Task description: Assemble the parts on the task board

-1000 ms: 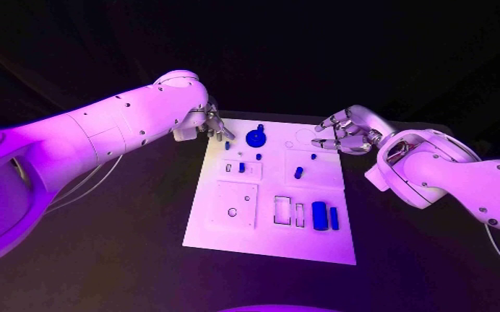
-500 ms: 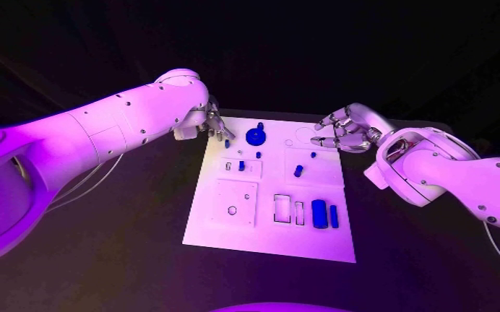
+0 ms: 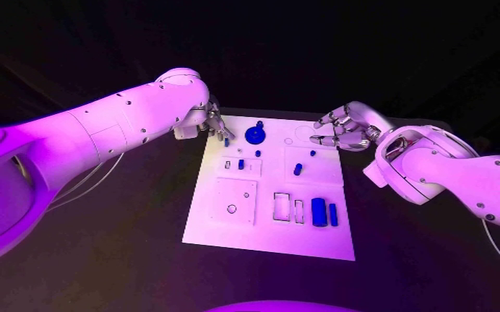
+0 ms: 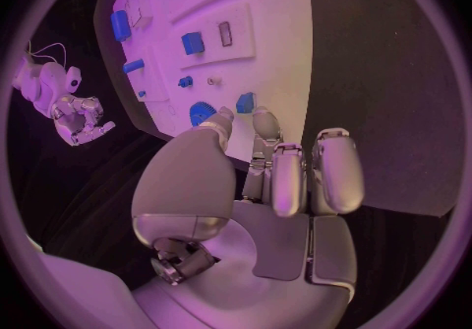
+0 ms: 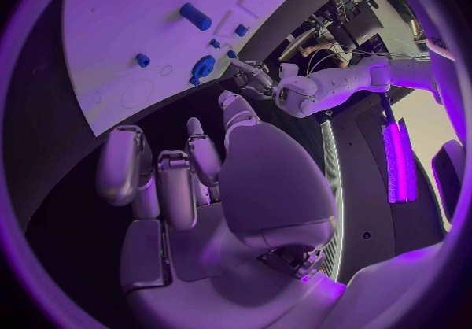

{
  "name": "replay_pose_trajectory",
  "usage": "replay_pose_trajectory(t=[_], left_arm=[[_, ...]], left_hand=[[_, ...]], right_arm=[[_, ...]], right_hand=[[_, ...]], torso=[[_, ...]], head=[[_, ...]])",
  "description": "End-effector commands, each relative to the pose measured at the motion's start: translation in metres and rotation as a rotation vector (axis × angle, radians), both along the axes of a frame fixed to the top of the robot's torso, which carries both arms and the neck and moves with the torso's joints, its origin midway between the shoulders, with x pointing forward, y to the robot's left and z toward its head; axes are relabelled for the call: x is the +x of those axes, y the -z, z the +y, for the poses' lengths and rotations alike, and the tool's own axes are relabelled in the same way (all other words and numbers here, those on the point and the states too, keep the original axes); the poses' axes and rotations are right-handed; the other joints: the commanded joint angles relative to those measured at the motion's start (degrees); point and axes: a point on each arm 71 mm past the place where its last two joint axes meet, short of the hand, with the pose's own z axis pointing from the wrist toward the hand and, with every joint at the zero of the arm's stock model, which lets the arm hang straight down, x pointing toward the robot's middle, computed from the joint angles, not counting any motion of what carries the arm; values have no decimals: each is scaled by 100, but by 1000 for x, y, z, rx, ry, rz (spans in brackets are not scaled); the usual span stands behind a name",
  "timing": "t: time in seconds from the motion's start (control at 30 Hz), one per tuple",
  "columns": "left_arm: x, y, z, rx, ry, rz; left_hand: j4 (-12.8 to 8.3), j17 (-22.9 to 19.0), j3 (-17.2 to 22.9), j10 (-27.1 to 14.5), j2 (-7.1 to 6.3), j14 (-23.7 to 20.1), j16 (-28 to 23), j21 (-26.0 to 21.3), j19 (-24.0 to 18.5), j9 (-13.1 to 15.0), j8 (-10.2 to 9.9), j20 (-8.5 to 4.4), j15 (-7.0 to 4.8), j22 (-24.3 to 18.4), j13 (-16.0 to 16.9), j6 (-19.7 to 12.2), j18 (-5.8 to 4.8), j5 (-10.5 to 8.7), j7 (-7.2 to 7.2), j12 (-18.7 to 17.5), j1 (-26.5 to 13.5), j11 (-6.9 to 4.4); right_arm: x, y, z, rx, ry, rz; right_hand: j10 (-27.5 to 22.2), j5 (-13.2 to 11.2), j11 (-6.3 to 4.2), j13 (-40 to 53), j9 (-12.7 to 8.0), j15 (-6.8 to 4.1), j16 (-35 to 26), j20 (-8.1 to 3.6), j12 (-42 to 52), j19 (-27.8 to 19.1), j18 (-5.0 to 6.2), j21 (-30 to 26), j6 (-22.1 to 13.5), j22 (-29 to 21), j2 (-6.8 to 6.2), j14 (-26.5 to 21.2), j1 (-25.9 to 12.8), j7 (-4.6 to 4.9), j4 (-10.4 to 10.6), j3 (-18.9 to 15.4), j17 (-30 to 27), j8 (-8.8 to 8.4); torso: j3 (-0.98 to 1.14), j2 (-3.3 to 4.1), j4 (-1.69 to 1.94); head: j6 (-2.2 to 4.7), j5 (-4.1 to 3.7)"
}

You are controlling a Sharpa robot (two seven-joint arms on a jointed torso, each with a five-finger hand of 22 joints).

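The white task board [image 3: 235,229] lies in the middle of the table. Blue parts on it include a round disc with a knob [image 3: 255,136], a small peg [image 3: 226,141] and two oblong blocks [image 3: 319,211] near the front. My left hand [image 3: 214,126] hovers at the board's far left corner. Its fingertips [image 4: 263,118] sit just short of the small peg [image 4: 245,102], and it holds nothing. My right hand [image 3: 342,130] hangs off the far right corner with loosely curled fingers and is empty. The right wrist view shows the board [image 5: 118,6] beyond the right hand [image 5: 187,179].
Black table [image 3: 125,254] surrounds the board on all sides. Several more small blue pieces [image 3: 298,170] stand in the board's middle rows. Outlined slots [image 3: 281,207] and a square plate [image 3: 235,201] mark its near half.
My right hand has stayed put by the board's far right corner. The left hand has hardly moved, and the parts lie as before.
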Motion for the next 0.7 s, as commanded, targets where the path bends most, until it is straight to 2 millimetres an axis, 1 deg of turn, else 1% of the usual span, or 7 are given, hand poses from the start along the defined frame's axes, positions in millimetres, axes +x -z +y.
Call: replay_pose_trajectory(t=[0.03, 0.17, 0.33, 0.53, 0.63, 0.7], left_arm=[[-1, 2, -4, -10, 21, 18], [-1, 3, -5, -12, 22, 19], [-1, 4, -5, -14, 21, 22], [-1, 4, -6, -17, 21, 26], [-1, 4, -6, -19, 20, 25], [-1, 4, -6, -20, 19, 24]], left_hand=[[-8, 684, -18, 32, 17, 350, -7, 24, 39, -13, -23, 1, 1, 8, -28, 44, -39, -3, 7, -12, 66, -4], [-14, 684, -15, 30, 35, 350, -7, 26, 40, -21, -27, 0, 0, 12, -35, 47, -40, -3, 7, -16, 89, -4], [-27, 685, -2, 38, 91, 350, -7, 29, 41, -39, -30, -1, -2, 19, -31, 66, -41, -2, 4, -7, 150, -8], [-55, 685, 24, 51, 163, 351, -8, 34, 43, -58, -28, -2, -9, 28, -29, 97, -42, -2, -7, 4, 235, -17], [-89, 687, 57, 59, 229, 351, -7, 38, 45, -68, -23, -4, -17, 35, -30, 121, -43, -2, -19, 8, 310, -27], [-147, 685, 120, 61, 318, 351, -9, 39, 45, -81, -26, -9, -27, 37, -38, 129, -43, -1, -32, 4, 421, -40]], right_arm=[[0, 0, 1, -4, -9, -2], [0, 0, 1, -4, -8, -2], [0, 0, 1, -4, -9, -2], [0, 0, 1, -4, -9, -2], [0, 0, 1, -4, -9, -2], [0, 0, 1, -4, -9, -2]], right_hand=[[-12, 40, -7, -5, -6, -48, -29, -3, -21, -25, 49, -28, 19, -11, 45, 425, -11, -2, 19, -24, 822, 22], [-12, 40, -7, -5, -6, -48, -29, -3, -21, -25, 49, -28, 19, -11, 45, 425, -11, -2, 19, -24, 822, 22], [-12, 40, -7, -5, -6, -48, -29, -3, -21, -25, 49, -28, 19, -11, 45, 425, -11, -2, 19, -24, 822, 22], [-3, 44, -7, 4, -6, -48, -29, -3, -11, -22, 48, -26, 22, -7, 54, 425, -13, -2, 25, -22, 822, 24], [-3, 44, -7, 4, -6, -48, -29, -3, -11, -22, 48, -26, 22, -7, 54, 425, -13, -2, 25, -22, 822, 24], [-3, 44, -7, 4, -6, -48, -29, -3, -11, -22, 48, -26, 22, -7, 54, 425, -13, -2, 25, -22, 822, 24]], torso=[[2, -1, -2], [-1, 0, -2], [4, 0, -2], [2, -1, 1], [1, 2, 2], [1, -1, 1]], head=[[-7, -1], [-12, -5], [-23, -12], [-33, -16], [-34, -16], [-34, -17]])
